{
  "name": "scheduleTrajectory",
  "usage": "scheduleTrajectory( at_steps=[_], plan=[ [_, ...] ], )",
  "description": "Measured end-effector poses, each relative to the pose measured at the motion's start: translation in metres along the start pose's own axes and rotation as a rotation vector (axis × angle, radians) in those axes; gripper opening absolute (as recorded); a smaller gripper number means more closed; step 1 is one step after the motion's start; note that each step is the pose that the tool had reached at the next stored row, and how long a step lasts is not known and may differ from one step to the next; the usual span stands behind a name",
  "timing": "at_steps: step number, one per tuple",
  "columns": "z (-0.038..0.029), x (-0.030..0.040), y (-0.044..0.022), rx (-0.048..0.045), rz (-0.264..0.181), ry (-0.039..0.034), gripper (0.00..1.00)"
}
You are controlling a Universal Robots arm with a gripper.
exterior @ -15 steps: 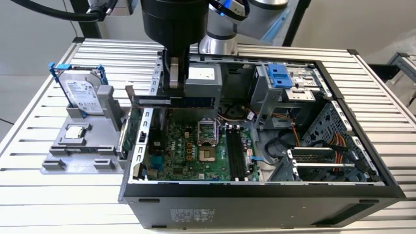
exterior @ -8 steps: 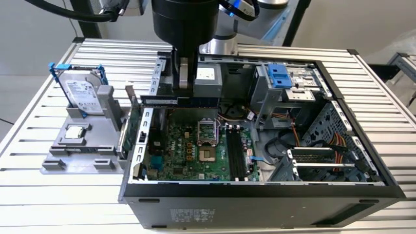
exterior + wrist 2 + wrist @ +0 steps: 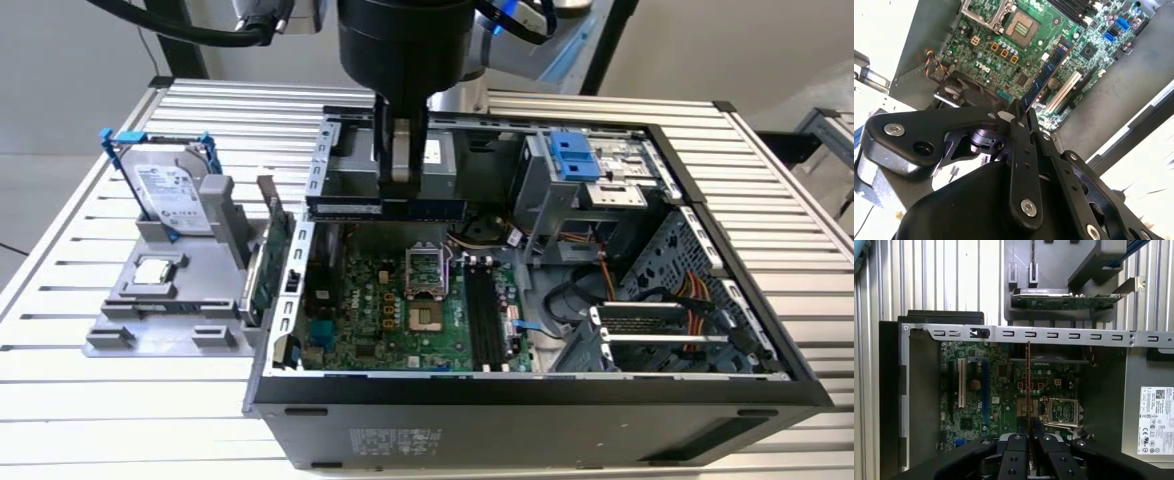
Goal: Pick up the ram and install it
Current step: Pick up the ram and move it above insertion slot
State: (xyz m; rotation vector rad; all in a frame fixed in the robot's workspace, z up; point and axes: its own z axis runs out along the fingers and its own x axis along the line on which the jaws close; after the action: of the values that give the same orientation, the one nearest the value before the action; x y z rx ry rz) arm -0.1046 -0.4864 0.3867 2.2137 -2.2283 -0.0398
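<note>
Exterior view shows our hand clamped on the ram just below it. We judge it light, stiff, fragile; hold its edges.

case: centre of the exterior view, on the table
motherboard: inside the case, left half
ram: over the motherboard, held in the gripper
hard drive: upper left, outside the case

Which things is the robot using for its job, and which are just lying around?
For the job: ram, held in the gripper; motherboard in the open computer case.
Lying about: hard drive, green card, grey stand.
</note>
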Motion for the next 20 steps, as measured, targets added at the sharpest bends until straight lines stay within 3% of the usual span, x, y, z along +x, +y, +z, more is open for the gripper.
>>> scheduleTrajectory(
  at_steps=[20],
  plan=[
    [-0.0006,-0.0002,-0.0334,0.0000,0.000,-0.0001,0.00]
  ],
)
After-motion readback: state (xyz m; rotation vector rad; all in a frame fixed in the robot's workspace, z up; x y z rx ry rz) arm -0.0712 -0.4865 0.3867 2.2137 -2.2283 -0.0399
